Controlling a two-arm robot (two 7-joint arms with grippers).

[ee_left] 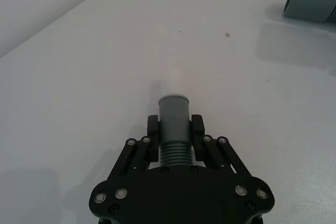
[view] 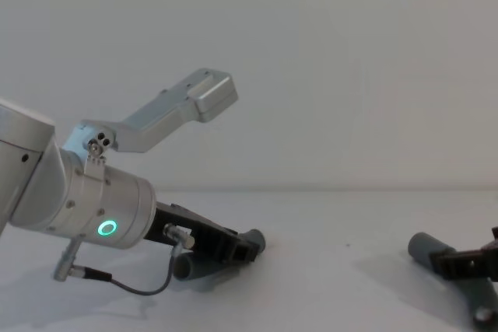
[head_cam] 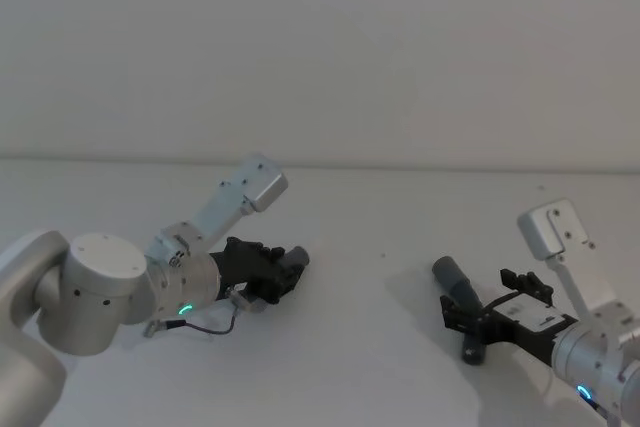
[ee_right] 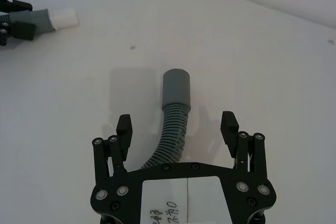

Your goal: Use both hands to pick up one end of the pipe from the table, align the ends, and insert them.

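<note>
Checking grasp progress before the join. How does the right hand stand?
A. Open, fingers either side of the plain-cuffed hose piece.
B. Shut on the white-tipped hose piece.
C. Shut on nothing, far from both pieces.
A: the right hand is open, its fingers apart on both sides of the plain-cuffed hose piece; the left hand is shut on the white-tipped piece.

Silver left arm (view: 78, 192) with green ring (view: 106, 228), black screw-studded left claw (ee_left: 175, 125).

The plain white table (head_cam: 380, 347) carries a curved ribbed hose piece (ee_right: 176, 90) on the right and, well apart on the left, the left claw holds a white-tipped hose piece (ee_left: 174, 114).
</note>
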